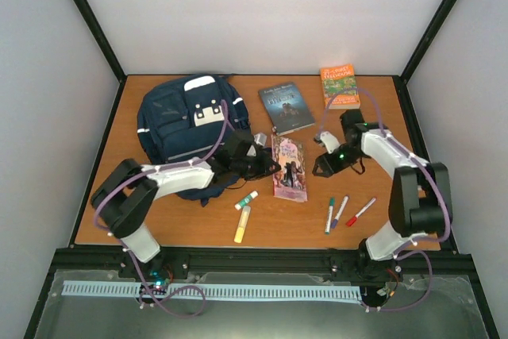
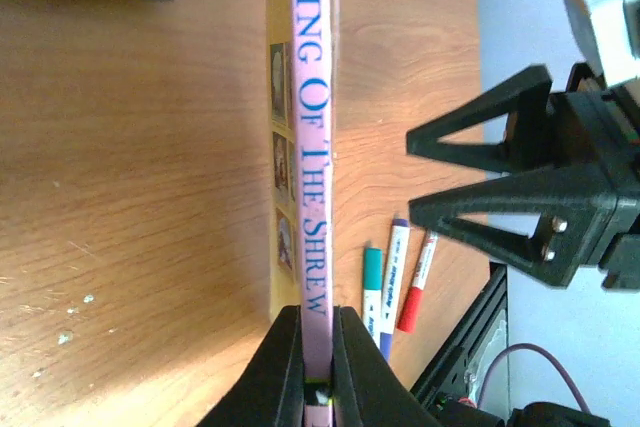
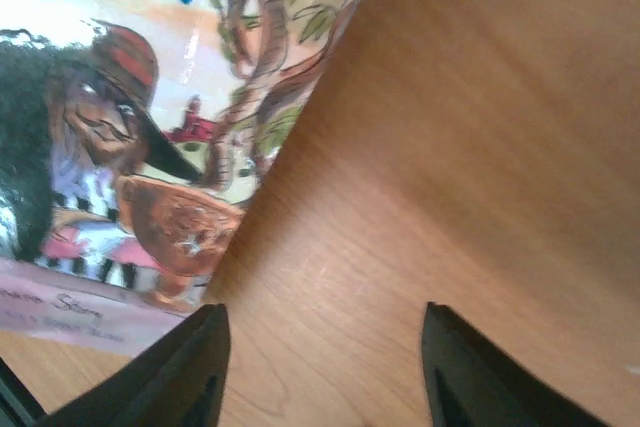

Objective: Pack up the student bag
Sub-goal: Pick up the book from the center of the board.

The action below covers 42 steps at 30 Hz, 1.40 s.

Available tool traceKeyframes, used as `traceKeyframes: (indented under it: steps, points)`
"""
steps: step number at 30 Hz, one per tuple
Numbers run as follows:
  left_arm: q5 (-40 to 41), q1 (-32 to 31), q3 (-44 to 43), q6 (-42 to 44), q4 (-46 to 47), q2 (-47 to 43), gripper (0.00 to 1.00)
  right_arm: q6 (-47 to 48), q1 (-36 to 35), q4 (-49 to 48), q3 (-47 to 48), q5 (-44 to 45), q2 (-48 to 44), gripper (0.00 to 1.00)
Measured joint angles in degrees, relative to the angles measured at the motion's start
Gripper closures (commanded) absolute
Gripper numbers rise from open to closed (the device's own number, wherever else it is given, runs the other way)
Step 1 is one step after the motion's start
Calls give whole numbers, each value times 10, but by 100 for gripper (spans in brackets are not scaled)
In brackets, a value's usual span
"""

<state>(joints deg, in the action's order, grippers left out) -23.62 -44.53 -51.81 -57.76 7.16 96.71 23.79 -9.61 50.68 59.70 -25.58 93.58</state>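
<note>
Your left claw [image 2: 318,322] is pinching the pink book [image 2: 312,147] tight; your right claw [image 3: 320,347] is hanging open beside it. The student bag [image 1: 178,121] is sitting just behind the left claw. Other books [image 1: 287,106] and pens [image 1: 341,212] are lying out, so packing is just starting.

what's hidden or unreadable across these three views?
- Backpack opening: top view, left arm covers its lower part; zip state unclear.
- Pink book title: left wrist view, spine cut off by the top edge.
- Markers: labels too small in top view.
</note>
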Motion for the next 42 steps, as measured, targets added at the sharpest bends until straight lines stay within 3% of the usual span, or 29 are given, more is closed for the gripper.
traceKeyframes:
  steps: [3, 10, 17, 26, 31, 34, 38, 42]
  points:
    - [19, 2, -9, 38, -50, -58, 99, 7, 28, 0, 16, -28, -51, 31]
    - [17, 48, -23, 88, -97, -188, 99, 14, 32, -7, 37, -177, -125, 21]
    - [-33, 124, -23, 99, -96, -267, 99, -12, 32, -23, 56, -338, -109, 16]
    - [-122, 136, -22, 86, -41, -277, 99, -52, 18, -42, 120, -473, -39, 10]
    - [-150, 136, -22, 76, -8, -276, 99, -51, 4, -26, 151, -532, -17, 10]
    - [-162, 136, -22, 73, 10, -275, 99, -1, -4, 29, 185, -576, 4, 13]
    - [-167, 137, -22, 73, 23, -267, 99, 95, -9, 131, 210, -606, 30, 20]
    - [-160, 146, -17, 73, 23, -259, 99, 108, -9, 148, 190, -617, 25, 32]
